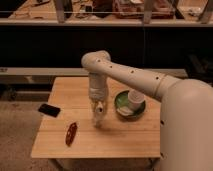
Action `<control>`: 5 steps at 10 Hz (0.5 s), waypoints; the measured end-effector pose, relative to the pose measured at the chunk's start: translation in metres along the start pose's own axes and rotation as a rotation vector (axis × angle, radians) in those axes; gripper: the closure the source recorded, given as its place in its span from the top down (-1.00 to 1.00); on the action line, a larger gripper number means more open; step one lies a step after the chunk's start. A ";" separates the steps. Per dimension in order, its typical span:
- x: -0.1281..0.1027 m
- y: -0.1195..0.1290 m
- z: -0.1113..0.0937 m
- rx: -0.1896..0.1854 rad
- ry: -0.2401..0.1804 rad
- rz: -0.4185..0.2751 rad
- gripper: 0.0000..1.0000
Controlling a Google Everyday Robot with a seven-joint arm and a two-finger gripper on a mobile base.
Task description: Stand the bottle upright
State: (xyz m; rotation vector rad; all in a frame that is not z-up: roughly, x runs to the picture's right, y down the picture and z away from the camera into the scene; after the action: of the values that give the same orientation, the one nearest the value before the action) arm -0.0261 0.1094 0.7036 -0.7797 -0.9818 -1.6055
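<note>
My gripper [98, 113] points down over the middle of the wooden table [125, 137], at the end of the white arm that comes in from the right. It is shut on the bottle [98, 119], a small whitish one that hangs roughly upright, slightly tilted, from the fingers. The bottle's lower end is at or just above the tabletop; I cannot tell if it touches. Its upper part is hidden by the gripper.
A green bowl [121, 108] holding a white cup [135, 97] sits just right of the gripper. A red elongated object [71, 134] lies front left. A black phone [49, 110] rests at the table's left edge. Dark shelving runs behind the table.
</note>
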 end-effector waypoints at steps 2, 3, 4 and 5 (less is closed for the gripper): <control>-0.001 0.000 -0.002 -0.009 -0.012 -0.012 -0.23; -0.001 -0.001 -0.002 -0.010 -0.013 -0.014 -0.21; -0.001 -0.001 -0.002 -0.010 -0.013 -0.013 -0.20; -0.001 0.000 -0.002 -0.010 -0.013 -0.012 -0.19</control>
State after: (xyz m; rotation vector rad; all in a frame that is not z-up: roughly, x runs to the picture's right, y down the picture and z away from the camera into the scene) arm -0.0262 0.1080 0.7013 -0.7931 -0.9907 -1.6188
